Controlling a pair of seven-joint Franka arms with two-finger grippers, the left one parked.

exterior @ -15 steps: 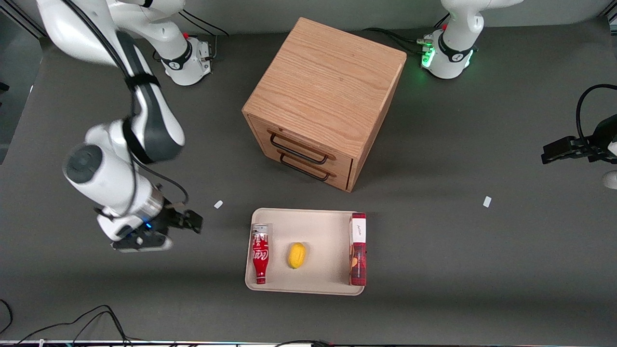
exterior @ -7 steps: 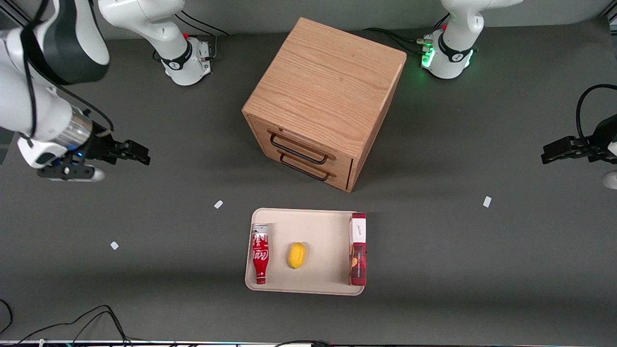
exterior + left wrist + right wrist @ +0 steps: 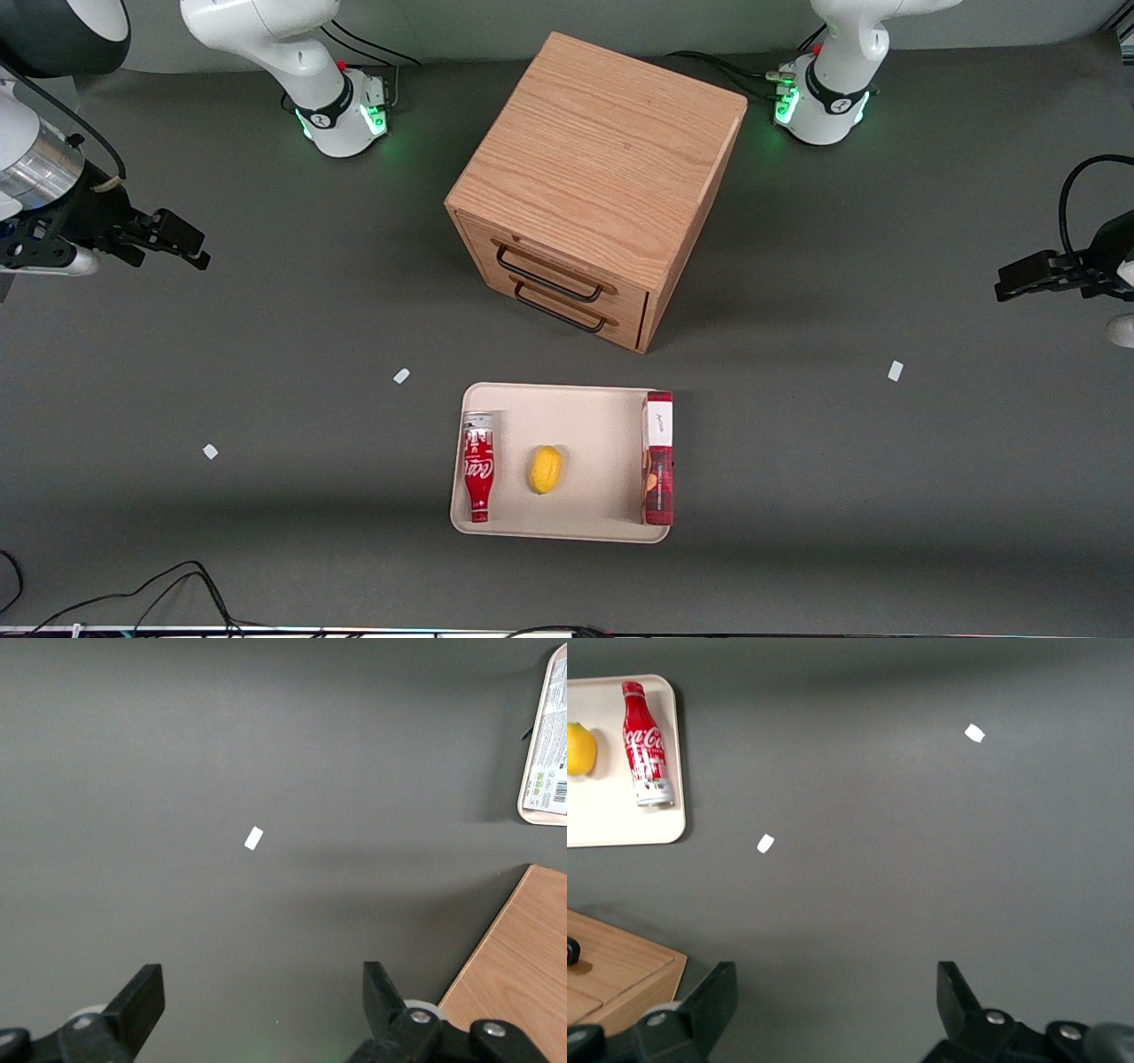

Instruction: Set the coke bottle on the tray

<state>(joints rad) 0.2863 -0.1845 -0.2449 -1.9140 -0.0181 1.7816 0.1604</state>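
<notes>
Right now the gripper [image 3: 182, 241] is up in the air at the working arm's end of the table, well apart from the tray [image 3: 585, 416]. Its two black fingers [image 3: 709, 1001] are spread wide, and they hold nothing. Only dark gray table [image 3: 842, 461] shows between them in the right wrist view.

On the tray lies the coke bottle [image 3: 478, 466]. It rests flat on its side, just beside the tray's rim on the side toward the working arm. Its silvery wide end points toward the wooden cabinet [image 3: 598, 182]. Its thin red tip points toward the front camera. You can read the white curly letters on its red body in the right wrist view, where the coke bottle [image 3: 644, 742] lies close to the edge of the tray [image 3: 620, 828].

A yellow lemon [image 3: 545, 469] sits on the tray too, near the bottle but not touching it. A long red box [image 3: 657, 458] with a white label lies along the tray's edge toward the parked arm's end. The lemon is between the bottle and the box.

The cabinet stands farther from the front camera than the tray. It has two drawers with dark handles [image 3: 554, 275], and both drawers look closed. The tray is in front of those drawers.

Three small white scraps [image 3: 401, 376] lie on the table, one near the tray, one toward the working arm's end, and one toward the parked arm's end
</notes>
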